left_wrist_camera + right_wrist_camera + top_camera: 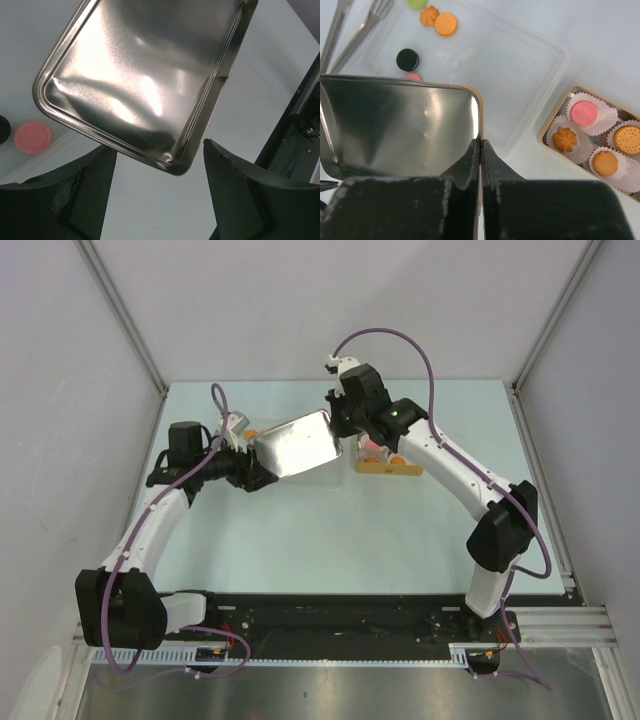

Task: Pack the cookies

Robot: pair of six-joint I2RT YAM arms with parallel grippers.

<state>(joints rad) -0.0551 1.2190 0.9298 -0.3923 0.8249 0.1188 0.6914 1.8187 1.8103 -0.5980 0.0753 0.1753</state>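
Jaws-wise: right jaws clamped shut on rim of tin lid (400, 130), left jaws gaping, empty. Probably shifting lid aside; some cookies (583, 113) in box (390, 469), others loose on clear tray (520, 65). Needs lid parked first.

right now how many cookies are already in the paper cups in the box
4. Pink cookie at top, flower-shaped orange cookie left, dotted orange cookie right, plain orange cookie lowest. The box runs off frame, so more may be hidden.

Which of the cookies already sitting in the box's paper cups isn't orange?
The pink cookie, uppermost of them in the right wrist view. The other three visible there, including the flower-shaped cookie, are orange.
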